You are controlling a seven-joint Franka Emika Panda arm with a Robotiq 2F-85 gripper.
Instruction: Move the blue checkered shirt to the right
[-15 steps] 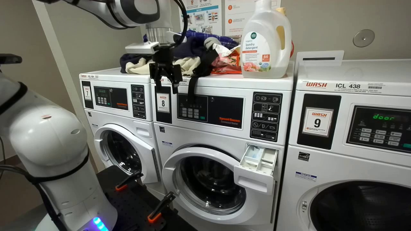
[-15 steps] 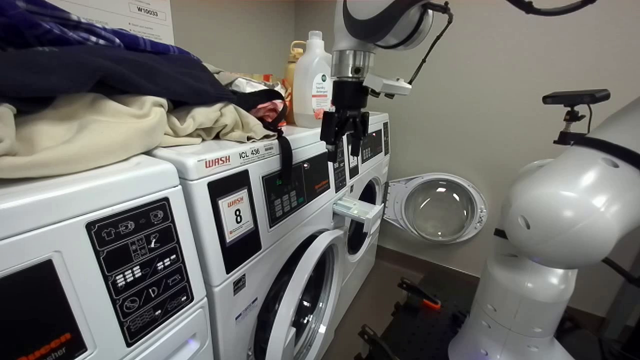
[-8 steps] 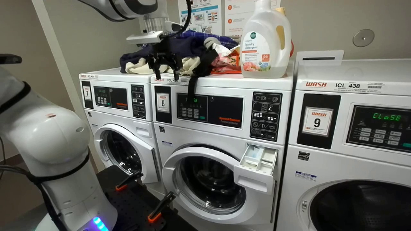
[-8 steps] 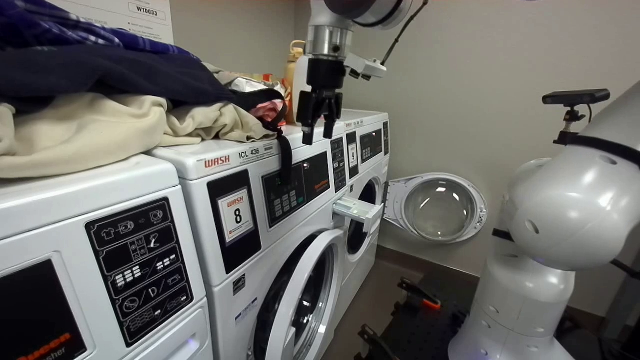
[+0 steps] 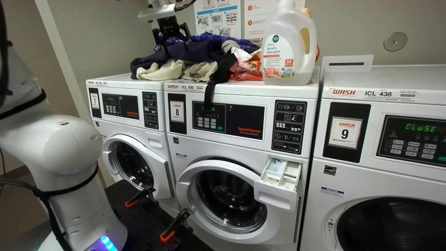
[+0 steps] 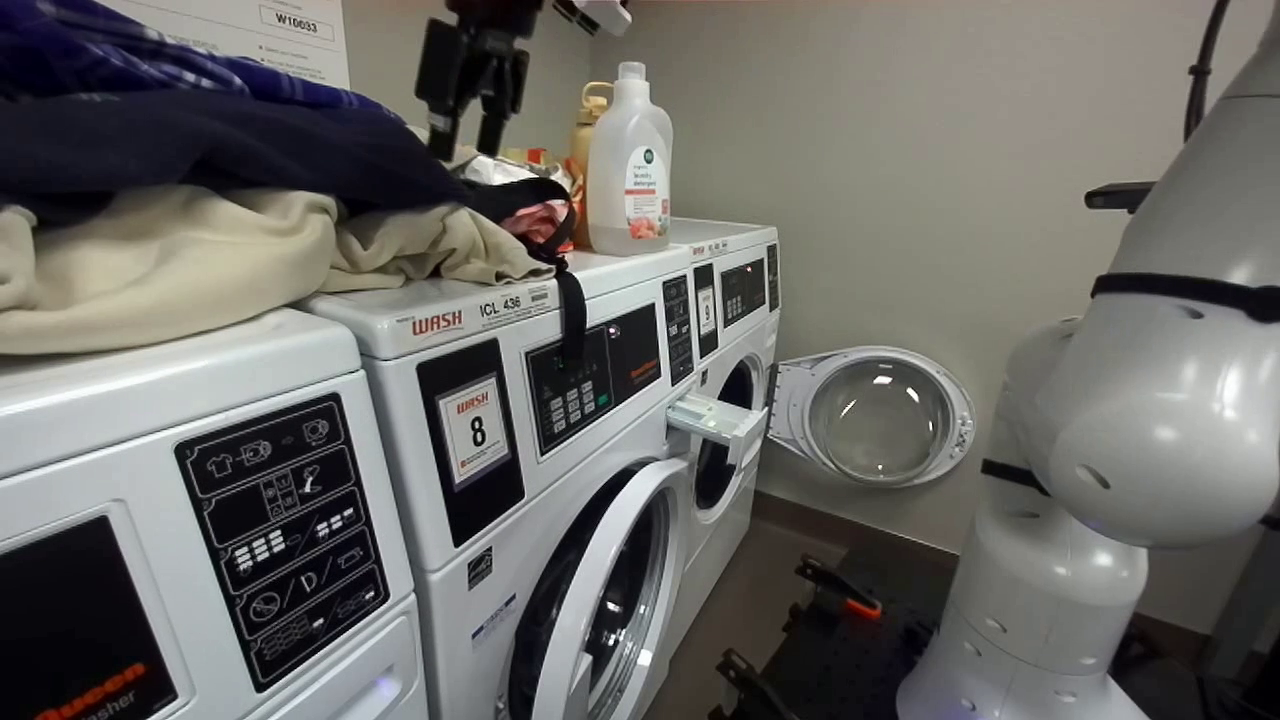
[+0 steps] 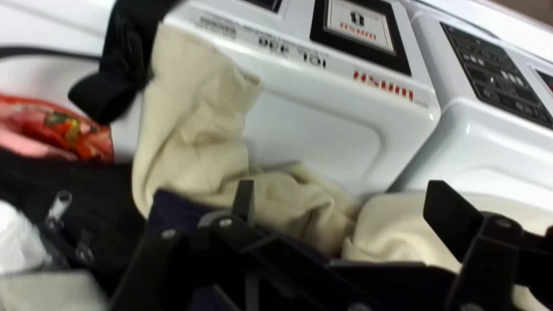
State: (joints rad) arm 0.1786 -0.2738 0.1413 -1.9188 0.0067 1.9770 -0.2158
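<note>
The blue checkered shirt [image 5: 238, 42] lies on top of a clothes pile on the washers; it also shows in an exterior view [image 6: 190, 60]. Under it are a dark navy garment [image 5: 198, 51] and a cream garment [image 5: 169, 69]. My gripper [image 5: 177, 47] is open, pointing down, above the front of the pile, and it overlaps the shirt's left part there. In an exterior view my gripper [image 6: 466, 140] hangs beside the pile's upper edge with nothing between its fingers. In the wrist view my open gripper [image 7: 341, 194] is over cream cloth [image 7: 276, 194]; the shirt is not clearly visible there.
A detergent bottle [image 5: 287, 52] stands right of the pile, with a red floral bag [image 5: 245, 68] between. A black strap [image 5: 209, 94] hangs over the washer front. A detergent drawer [image 5: 275, 195] is pulled out. A wall with posters [image 5: 217, 17] stands behind.
My gripper has risen and moved from in front of the washers toward the wall and over the pile. It stays open. The clothes have not visibly moved.
</note>
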